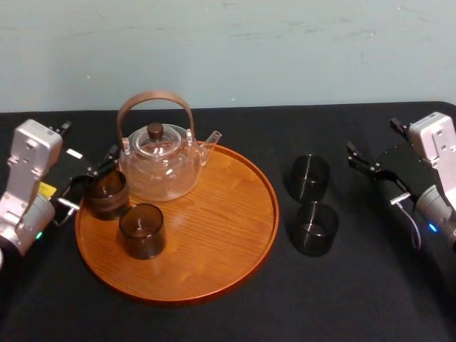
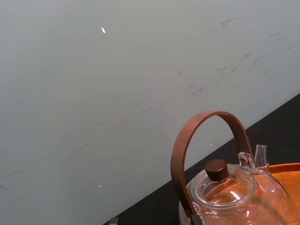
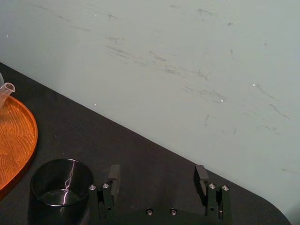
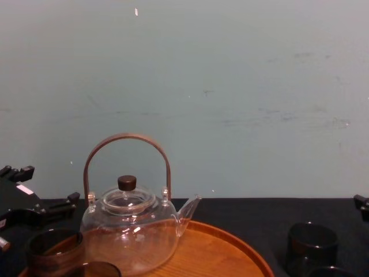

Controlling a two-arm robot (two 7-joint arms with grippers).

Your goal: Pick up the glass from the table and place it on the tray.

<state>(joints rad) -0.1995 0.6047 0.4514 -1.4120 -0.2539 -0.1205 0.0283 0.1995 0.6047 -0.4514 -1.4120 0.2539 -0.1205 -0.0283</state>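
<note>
Resting on tray (image 1: 214, 235): brown glass (image 1: 105, 194), at left gripper's (image 1: 92, 178) tips
Jaws, left gripper: spread
Jaws, right gripper (image 3: 157, 172): spread, parked

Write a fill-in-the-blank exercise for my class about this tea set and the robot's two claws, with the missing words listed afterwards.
1. The wooden tray carries a teapot and ___ dark glasses.
2. Two other glasses stand on the black table, on the tray's ___ side.
3. The right claw, close to one of them, is ___, with nothing between its fingers.
4. The left claw is at the tray's ___ edge.

Missing words: two; right; open; left
</note>
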